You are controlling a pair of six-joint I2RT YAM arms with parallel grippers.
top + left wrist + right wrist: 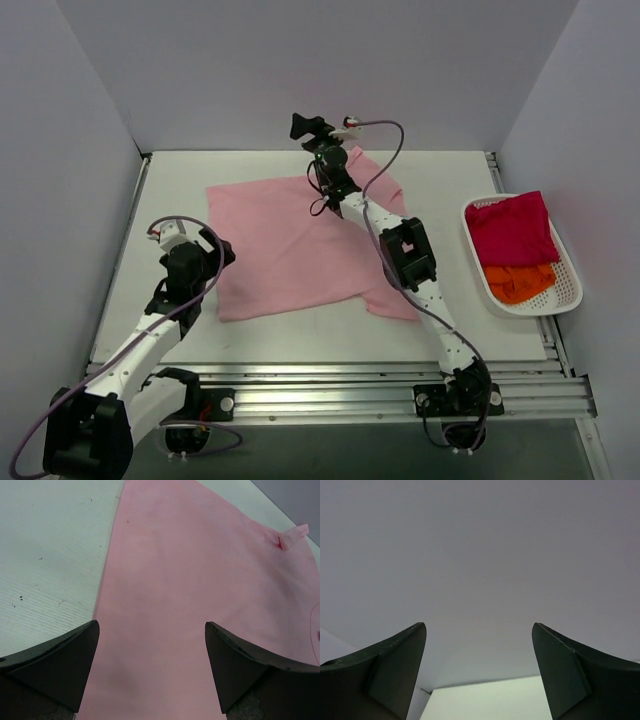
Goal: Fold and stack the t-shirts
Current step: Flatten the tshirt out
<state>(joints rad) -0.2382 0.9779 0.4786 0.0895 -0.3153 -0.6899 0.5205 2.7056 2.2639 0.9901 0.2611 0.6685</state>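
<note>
The light pink t-shirt (285, 245) lies spread flat on the table, with a sleeve at its near right corner. It fills the left wrist view (200, 590), where a small neck tag (289, 536) shows. My left gripper (222, 255) is open and empty just above the shirt's left edge (152, 625). My right gripper (303, 126) is open and empty, raised over the shirt's far edge. In its wrist view (479, 625) it faces the back wall. The magenta-red shirt (510, 228) and the orange shirt (518, 282) lie in a basket.
A white slatted basket (572, 292) stands at the table's right side and holds the two other shirts. The right arm (405, 250) stretches across the pink shirt's right half. Grey walls close in the left, back and right. Bare white table (45, 555) lies left of the shirt.
</note>
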